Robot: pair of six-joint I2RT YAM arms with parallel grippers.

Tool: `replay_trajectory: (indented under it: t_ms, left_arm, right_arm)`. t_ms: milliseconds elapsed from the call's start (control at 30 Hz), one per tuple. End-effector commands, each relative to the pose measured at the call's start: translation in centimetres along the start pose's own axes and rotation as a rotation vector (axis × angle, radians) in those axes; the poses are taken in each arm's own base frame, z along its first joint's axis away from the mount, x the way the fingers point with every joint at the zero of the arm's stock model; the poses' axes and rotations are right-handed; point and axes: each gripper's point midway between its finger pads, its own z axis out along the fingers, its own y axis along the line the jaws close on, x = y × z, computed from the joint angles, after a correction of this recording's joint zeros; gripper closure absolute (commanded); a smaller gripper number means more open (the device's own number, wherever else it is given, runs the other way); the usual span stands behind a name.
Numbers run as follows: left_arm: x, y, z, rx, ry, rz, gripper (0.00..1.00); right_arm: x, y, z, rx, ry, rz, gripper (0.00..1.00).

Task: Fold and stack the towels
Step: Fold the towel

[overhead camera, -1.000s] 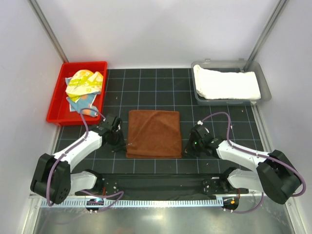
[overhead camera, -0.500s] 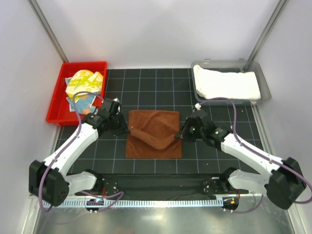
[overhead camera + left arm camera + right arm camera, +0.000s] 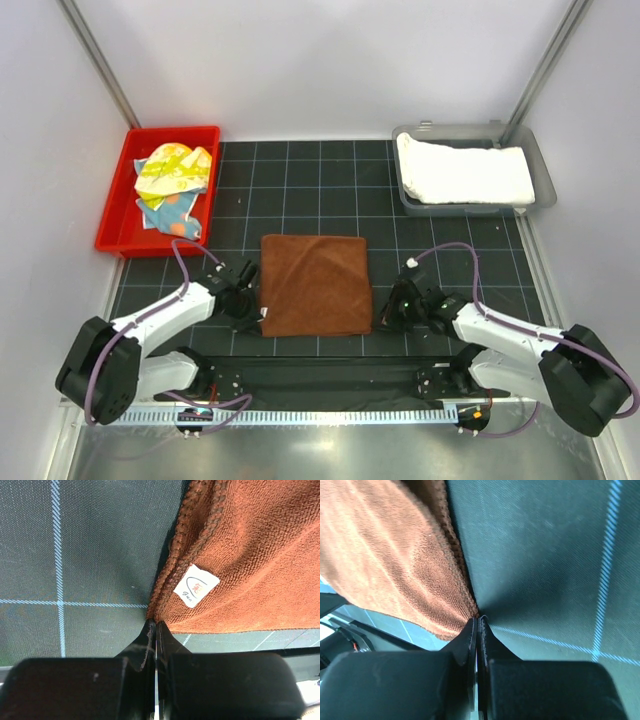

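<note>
The rust-brown towel (image 3: 315, 285) lies flat in the middle of the black grid mat. My left gripper (image 3: 257, 312) is at its near left corner and my right gripper (image 3: 385, 318) at its near right corner. In the left wrist view, the left gripper (image 3: 154, 622) is shut with that corner of the brown towel (image 3: 250, 555) pinched at its tips, beside a white label (image 3: 196, 585). The right gripper (image 3: 477, 618) is likewise shut on a corner of the brown towel (image 3: 380, 565). The yellow printed towel (image 3: 172, 168) and the light blue spotted towel (image 3: 170, 212) lie crumpled together. The white towel (image 3: 463, 172) is folded.
A red bin (image 3: 112, 225) at the back left holds the yellow and blue towels. A grey tray (image 3: 546, 185) at the back right holds the white towel. Metal posts rise at both back corners, and white walls close in the sides.
Both grippers raised the towel's near corners toward the back, then brought them down again nearer the arm bases. The brown towel lies flat again, slightly closer to the near edge.
</note>
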Motion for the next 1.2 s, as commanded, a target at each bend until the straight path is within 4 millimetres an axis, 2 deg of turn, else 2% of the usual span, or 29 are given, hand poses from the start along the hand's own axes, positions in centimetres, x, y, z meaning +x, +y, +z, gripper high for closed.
replay_trajectory:
  t_ms: [0, 200, 367, 567, 600, 633, 700, 733, 767, 833, 867, 933, 967, 1000, 1033, 1067, 1100, 1133, 1167]
  left_arm:
    - [-0.9, -0.6, 0.2, 0.014, -0.057, -0.019, 1.0]
    - [-1.2, -0.5, -0.4, -0.013, -0.089, -0.014, 1.0]
    - [-2.5, 0.7, -0.5, -0.099, -0.143, -0.006, 1.0]
    - [-3.0, 0.5, -0.8, -0.113, -0.152, 0.009, 1.0]
    - [-2.8, 0.2, -0.8, -0.099, -0.138, 0.011, 0.88]
    - [-2.7, 0.1, -1.0, -0.095, -0.13, 0.014, 0.8]
    - [-2.9, -0.9, -1.9, -0.062, -0.131, 0.022, 0.63]
    - [-3.2, -1.2, -2.4, -0.054, -0.14, 0.025, 0.59]
    - [-4.1, -2.4, -4.0, -0.023, -0.174, 0.046, 0.55]
    - [-5.6, -3.3, -5.8, -0.009, -0.231, 0.077, 0.46]
    - [-7.2, -4.7, -7.4, 0.014, -0.276, 0.145, 0.41]
    - [-9.5, -5.9, -9.0, 0.027, -0.324, 0.223, 0.41]
    - [-11.6, -7.3, -10.4, 0.036, -0.366, 0.312, 0.4]
    - [-12.7, -7.8, -10.8, 0.035, -0.383, 0.362, 0.4]
    - [-13.8, -8.2, -11.2, 0.042, -0.39, 0.387, 0.41]
    - [-14.9, -8.8, -11.0, 0.042, -0.379, 0.418, 0.42]
    - [-16.7, -10.1, -12.4, 0.071, -0.426, 0.506, 0.42]
    - [-17.7, -10.5, -12.7, 0.095, -0.436, 0.53, 0.43]
    - [-18.4, -10.9, -12.6, 0.119, -0.433, 0.563, 0.44]
  right_arm:
    - [-0.4, 0.4, 0.5, -0.039, -0.033, -0.003, 0.99]
    - [-0.6, 0.0, 0.1, -0.03, -0.058, -0.009, 0.99]
    - [-0.7, -0.1, -0.5, -0.02, -0.067, -0.023, 0.99]
    - [0.3, -1.0, -0.3, -0.01, -0.021, -0.047, 0.99]
    - [0.4, -0.9, -0.2, -0.014, -0.016, -0.052, 0.97]
    - [0.5, -0.9, -0.2, -0.019, -0.007, -0.067, 0.89]
    - [0.4, -0.2, -0.4, -0.035, 0.001, -0.087, 0.81]
    - [0.2, 0.2, -0.7, -0.042, -0.007, -0.1, 0.73]
    - [-0.5, 1.3, -1.3, -0.061, -0.025, -0.131, 0.7]
    - [-1.3, 2.2, -2.2, -0.065, -0.05, -0.173, 0.63]
    - [-2.2, 3.3, -3.2, -0.068, -0.068, -0.237, 0.6]
    - [-3.6, 4.4, -3.7, -0.054, -0.083, -0.303, 0.58]
    - [-5.1, 6.5, -4.6, -0.078, -0.111, -0.374, 0.58]
    - [-6.4, 7.2, -4.9, -0.081, -0.123, -0.398, 0.58]
    - [-7.1, 7.4, -4.0, -0.055, -0.088, -0.412, 0.58]
    - [-9.0, 10.1, -5.0, -0.103, -0.114, -0.443, 0.58]
    - [-10.1, 10.5, -4.7, -0.101, -0.103, -0.503, 0.58]
    - [-12.3, 12.2, -4.5, -0.119, -0.102, -0.523, 0.59]
    - [-13.1, 12.4, -4.1, -0.112, -0.076, -0.549, 0.58]
